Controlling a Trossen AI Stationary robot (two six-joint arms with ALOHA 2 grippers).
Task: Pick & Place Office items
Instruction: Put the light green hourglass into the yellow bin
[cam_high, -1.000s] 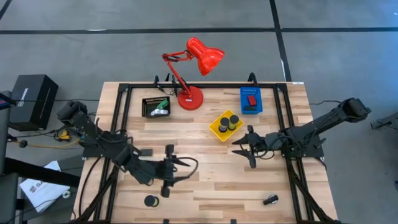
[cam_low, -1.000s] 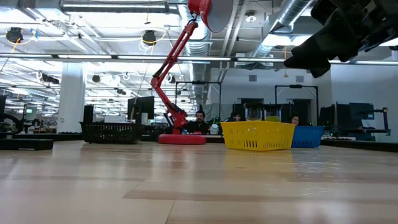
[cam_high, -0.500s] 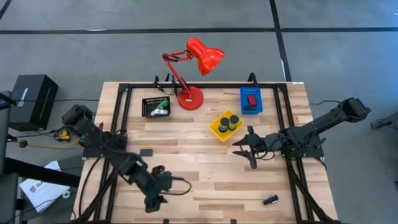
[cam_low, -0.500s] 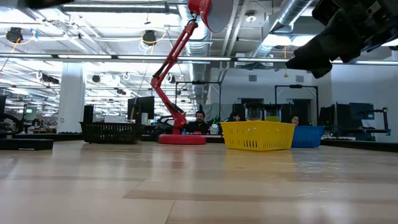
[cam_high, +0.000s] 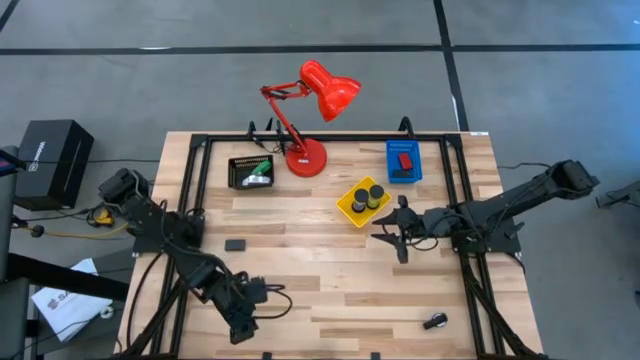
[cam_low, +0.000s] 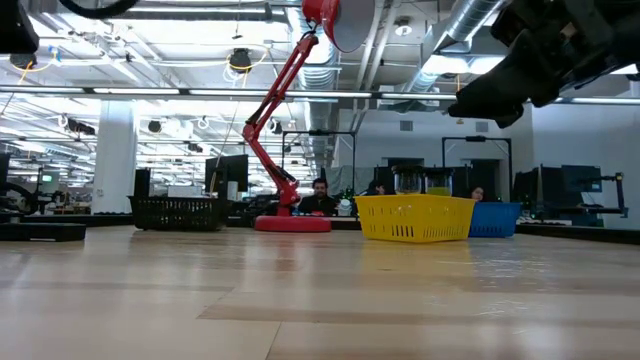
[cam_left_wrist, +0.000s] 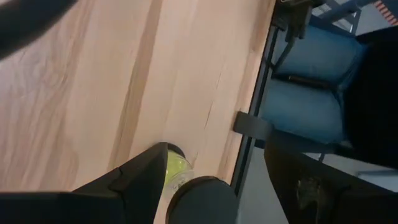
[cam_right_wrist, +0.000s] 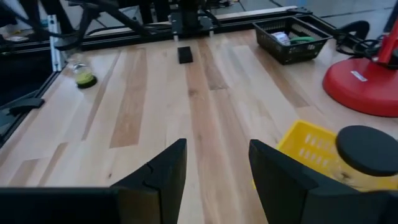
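Wooden table front edge is where I'm hovering the left gripper (cam_high: 240, 328), fingers spread wide above a small glass jar (cam_left_wrist: 204, 198) with yellow-green contents, nothing held. I'm judging this as the pick: next, descend and close. Right gripper (cam_high: 392, 235) is waiting, parted and empty, beside the yellow tray (cam_high: 347, 210).

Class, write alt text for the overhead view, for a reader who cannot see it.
Two dark robot arms reach over a wooden table: the left end effector near the front edge, the right end effector, empty, beside a yellow tray. At the back stand a red desk lamp, a black tray and a blue tray; a small black block lies loose.
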